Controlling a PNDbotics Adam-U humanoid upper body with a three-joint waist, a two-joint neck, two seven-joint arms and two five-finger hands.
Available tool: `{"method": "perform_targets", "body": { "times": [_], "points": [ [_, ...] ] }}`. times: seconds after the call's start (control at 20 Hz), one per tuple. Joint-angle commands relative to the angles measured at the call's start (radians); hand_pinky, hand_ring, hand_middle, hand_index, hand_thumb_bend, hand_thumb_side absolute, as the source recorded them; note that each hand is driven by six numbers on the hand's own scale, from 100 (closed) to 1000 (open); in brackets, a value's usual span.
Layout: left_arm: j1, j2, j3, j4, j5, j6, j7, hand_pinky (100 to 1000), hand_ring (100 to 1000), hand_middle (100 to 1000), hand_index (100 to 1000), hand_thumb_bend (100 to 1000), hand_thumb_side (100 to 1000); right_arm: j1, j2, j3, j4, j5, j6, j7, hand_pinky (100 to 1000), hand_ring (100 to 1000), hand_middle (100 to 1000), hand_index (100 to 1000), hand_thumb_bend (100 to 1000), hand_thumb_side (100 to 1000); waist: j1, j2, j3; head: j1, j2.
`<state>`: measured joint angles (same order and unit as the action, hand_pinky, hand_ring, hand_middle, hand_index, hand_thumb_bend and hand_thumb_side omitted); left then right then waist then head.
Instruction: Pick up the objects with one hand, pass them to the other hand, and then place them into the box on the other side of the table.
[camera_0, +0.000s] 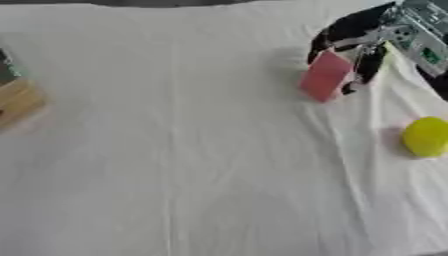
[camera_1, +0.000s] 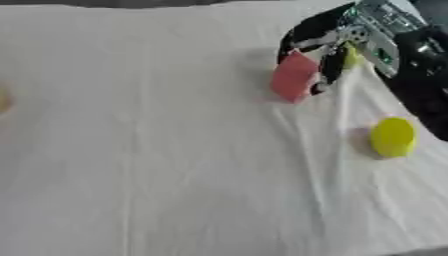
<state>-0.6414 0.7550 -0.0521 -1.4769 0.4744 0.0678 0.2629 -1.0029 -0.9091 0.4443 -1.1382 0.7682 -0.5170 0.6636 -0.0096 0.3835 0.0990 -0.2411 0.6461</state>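
A pink-red block (camera_0: 325, 76) stands tilted on the white cloth at the upper right. My right hand (camera_0: 357, 47) comes down from the upper right corner, its fingers curled round the block's top and right side. A yellow round object (camera_0: 426, 136) lies on the cloth below and to the right of the hand. A small bit of yellow (camera_1: 350, 55) shows behind the fingers. A wooden box (camera_0: 16, 99) sits at the left edge. My left hand shows in neither view.
White cloth (camera_0: 192, 165) covers the whole table, with creases running down from the block. A dark green thing (camera_0: 5, 67) stands just behind the wooden box at the left edge.
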Motion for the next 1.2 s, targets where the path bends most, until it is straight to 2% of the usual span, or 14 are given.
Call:
{"method": "perform_targets", "body": {
  "times": [0.05, 0.2, 0.25, 0.6, 0.8, 1.05, 1.2],
  "points": [
    [-0.007, 0.023, 0.017, -0.014, 0.001, -0.001, 0.004, 768, 789, 776, 847, 591, 676, -0.018, -0.017, -0.020, 0.013, -0.033, -0.105, 0.077, 899, 839, 681, 738, 474, 228, 0.002, -0.021, -0.001, -0.005, -0.019],
    [-0.006, 0.023, 0.017, -0.015, 0.001, -0.002, 0.005, 768, 788, 775, 846, 592, 674, -0.018, -0.016, -0.022, 0.025, -0.045, -0.096, 0.043, 887, 818, 647, 707, 414, 285, 0.003, -0.021, 0.000, -0.007, -0.019],
    [-0.006, 0.023, 0.017, -0.016, 0.001, -0.002, 0.005, 768, 788, 775, 846, 592, 674, -0.017, -0.016, -0.022, 0.029, -0.045, -0.094, 0.033, 887, 818, 647, 707, 414, 285, 0.003, -0.021, 0.001, -0.009, -0.020],
    [-0.002, 0.022, 0.020, -0.018, 0.001, -0.002, 0.010, 769, 787, 775, 846, 591, 674, -0.011, -0.006, -0.025, 0.060, -0.072, -0.088, -0.044, 860, 761, 559, 626, 252, 269, 0.003, -0.018, 0.003, -0.019, -0.017],
    [-0.001, 0.024, 0.021, -0.018, 0.004, -0.002, 0.012, 769, 785, 772, 846, 593, 673, -0.011, -0.007, -0.023, 0.055, -0.089, -0.087, -0.047, 857, 755, 542, 581, 238, 255, 0.002, -0.019, 0.001, -0.015, -0.008],
    [0.004, 0.026, 0.022, -0.016, 0.005, -0.002, 0.013, 769, 785, 772, 846, 594, 672, -0.003, -0.028, -0.043, 0.001, -0.130, -0.068, -0.027, 854, 748, 524, 546, 252, 230, 0.001, -0.027, -0.011, 0.000, -0.004],
    [0.005, 0.028, 0.021, -0.017, 0.006, -0.003, 0.013, 769, 784, 771, 845, 594, 671, 0.032, -0.055, -0.091, -0.093, -0.190, -0.010, -0.036, 841, 714, 491, 532, 217, 182, 0.004, -0.036, -0.018, 0.013, -0.006]
  ]
}}
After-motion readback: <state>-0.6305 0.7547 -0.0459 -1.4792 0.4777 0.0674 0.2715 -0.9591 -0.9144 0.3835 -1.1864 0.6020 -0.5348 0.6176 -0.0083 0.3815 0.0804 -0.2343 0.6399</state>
